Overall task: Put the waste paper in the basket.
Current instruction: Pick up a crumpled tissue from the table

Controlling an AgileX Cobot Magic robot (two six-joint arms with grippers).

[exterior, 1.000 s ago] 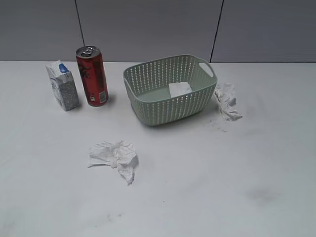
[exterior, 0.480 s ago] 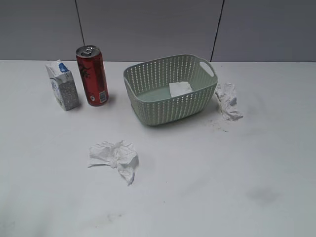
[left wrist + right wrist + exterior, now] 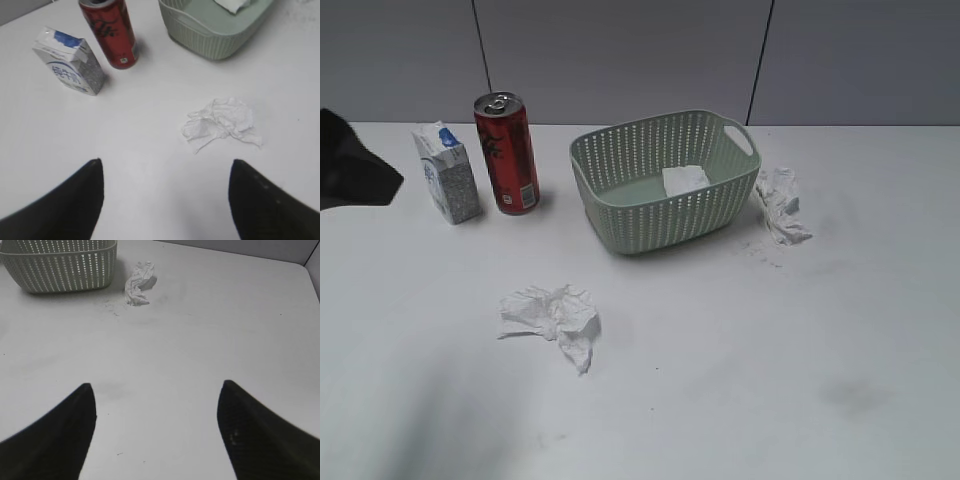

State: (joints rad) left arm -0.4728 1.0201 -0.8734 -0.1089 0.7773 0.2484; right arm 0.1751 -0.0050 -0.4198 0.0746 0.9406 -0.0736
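Observation:
The sage-green basket (image 3: 620,215) stands at the table's middle back, with one white crumpled paper (image 3: 684,180) inside. A second waste paper (image 3: 552,316) lies on the table in front, to the left. A third (image 3: 780,205) lies against the basket's right side. My left gripper (image 3: 165,165) is open and empty above the table, with the front paper (image 3: 220,122) ahead and to the right. A dark part of my left arm (image 3: 350,165) shows at the exterior view's left edge. My right gripper (image 3: 156,387) is open and empty, with the third paper (image 3: 140,282) far ahead.
A red drink can (image 3: 507,155) and a small white-grey carton (image 3: 448,175) with blue marks stand left of the basket. They also show in the left wrist view, the can (image 3: 111,32) and the carton (image 3: 70,62). A grey wall runs behind the table.
A dark part of my left arm has come into the exterior view at the left edge, with a faint shadow at lower left. Papers, basket, can and carton have not moved.

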